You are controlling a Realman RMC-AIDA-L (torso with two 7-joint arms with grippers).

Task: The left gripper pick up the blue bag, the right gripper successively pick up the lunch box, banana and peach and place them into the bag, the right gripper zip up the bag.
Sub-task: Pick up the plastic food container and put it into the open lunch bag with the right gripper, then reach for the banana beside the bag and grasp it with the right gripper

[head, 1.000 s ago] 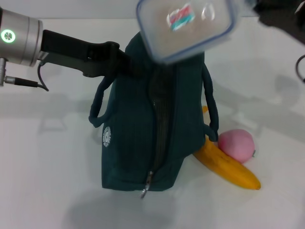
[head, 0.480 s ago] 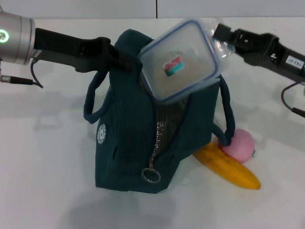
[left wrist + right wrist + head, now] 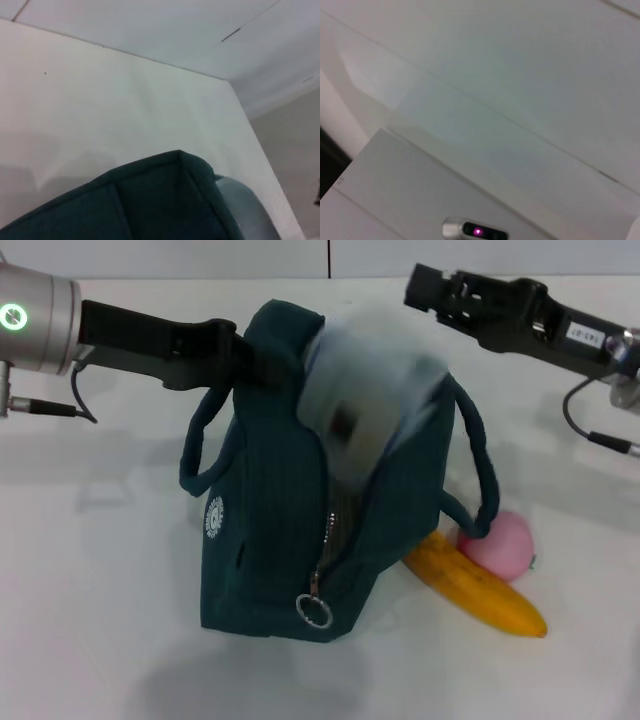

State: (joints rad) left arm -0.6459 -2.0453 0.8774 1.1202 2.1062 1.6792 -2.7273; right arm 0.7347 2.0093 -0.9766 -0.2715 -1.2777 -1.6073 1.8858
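Head view: lunch box (image 3: 365, 405) dropping, blurred, into blue bag (image 3: 290, 540); left gripper (image 3: 235, 350) fingers clamped on its top edge should hold steady; right gripper (image 3: 425, 285) fingers' state unclear

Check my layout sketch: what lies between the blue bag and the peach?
In the head view, the banana lies between the blue bag and the peach, touching both.

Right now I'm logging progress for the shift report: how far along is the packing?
Done: the left gripper holds the blue bag up by its top. In hand: the lunch box is dropping into the open mouth, apart from the right gripper. Left: the banana and peach lie on the table beside the bag, and the zipper is undone.
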